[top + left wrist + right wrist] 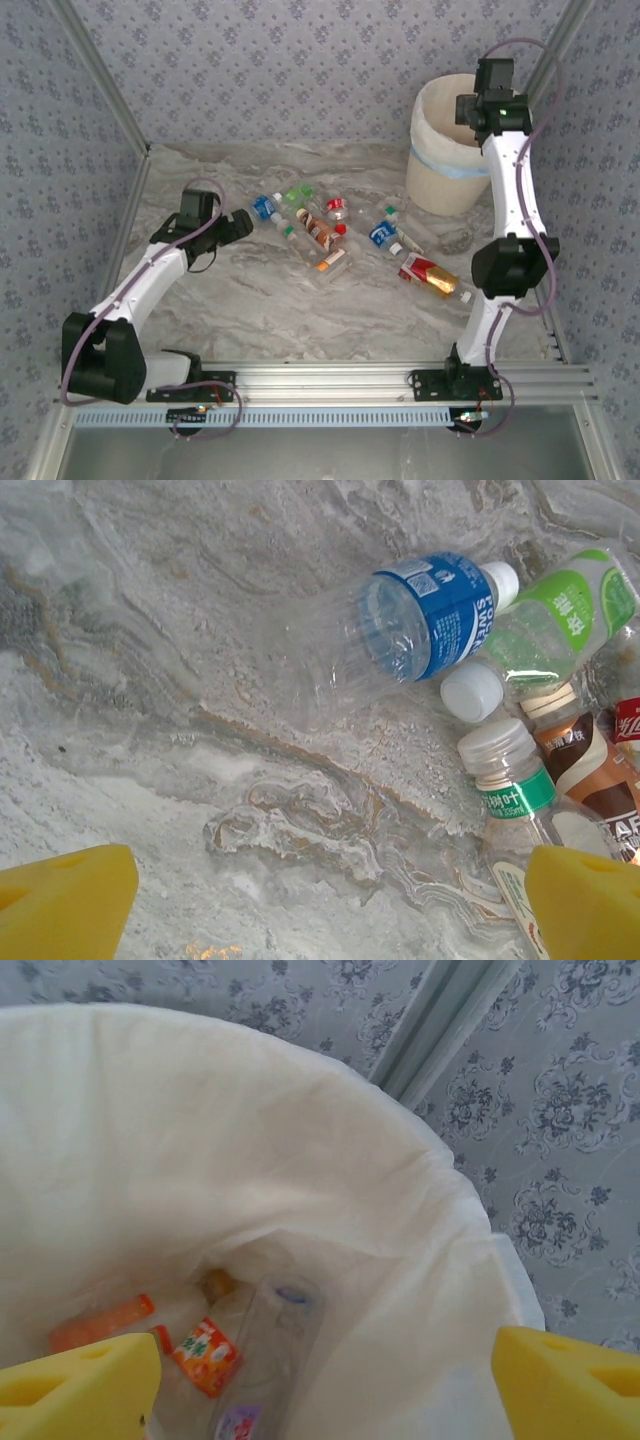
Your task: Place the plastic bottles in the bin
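Note:
Several plastic bottles (318, 232) lie scattered on the marble table between the arms, with a red-and-gold one (432, 275) at the right. My left gripper (330, 900) hangs open over bare marble, just left of a blue-label bottle (400, 630), a green-label bottle (560, 615) and a white-capped bottle (515, 780). My right gripper (325, 1385) is open above the cream-white bin (450, 150), nothing between its yellow pads. Inside the bin lie a clear bottle (270, 1350) and an orange-label bottle (205, 1355).
The bin stands in the back right corner against the patterned walls (300, 60). A metal rail (330, 380) runs along the near table edge. Bare marble (250, 320) lies in front of the bottles.

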Motion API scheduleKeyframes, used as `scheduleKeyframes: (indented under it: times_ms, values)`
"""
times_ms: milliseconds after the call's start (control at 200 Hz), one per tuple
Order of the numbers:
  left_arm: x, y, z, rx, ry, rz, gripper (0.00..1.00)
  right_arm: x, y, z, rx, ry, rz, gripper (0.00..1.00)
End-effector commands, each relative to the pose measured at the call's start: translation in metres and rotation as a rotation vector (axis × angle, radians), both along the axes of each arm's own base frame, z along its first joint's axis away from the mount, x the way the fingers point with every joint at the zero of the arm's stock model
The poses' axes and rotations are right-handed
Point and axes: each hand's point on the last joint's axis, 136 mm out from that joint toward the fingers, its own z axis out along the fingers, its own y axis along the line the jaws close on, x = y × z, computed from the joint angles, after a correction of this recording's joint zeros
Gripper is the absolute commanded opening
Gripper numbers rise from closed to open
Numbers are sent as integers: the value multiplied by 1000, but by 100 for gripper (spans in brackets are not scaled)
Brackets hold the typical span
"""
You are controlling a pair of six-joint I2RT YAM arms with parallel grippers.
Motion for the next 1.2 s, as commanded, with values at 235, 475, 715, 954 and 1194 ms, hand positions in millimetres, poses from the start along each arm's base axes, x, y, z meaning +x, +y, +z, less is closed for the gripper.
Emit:
scheduleKeyframes:
  times_ms: [235, 475, 715, 954, 1194]
  values:
    - [3, -21, 11, -99, -20, -41, 100, -83, 43, 9, 287, -156, 98, 100]
    - [1, -20, 5, -91, -14, -46, 99, -154, 63, -57, 284, 59, 234, 100]
    - [3, -29, 6, -133, -26, -73, 99, -219, 87, -124, 264, 392, 432, 100]
    - [-7, -32, 11, -160, -78, -98, 100, -254, 107, -190, 241, 608, 562, 100]
    - [-15, -22, 10, -131, -113, -70, 99, -270, 115, -239, 176, 812, 635, 100]
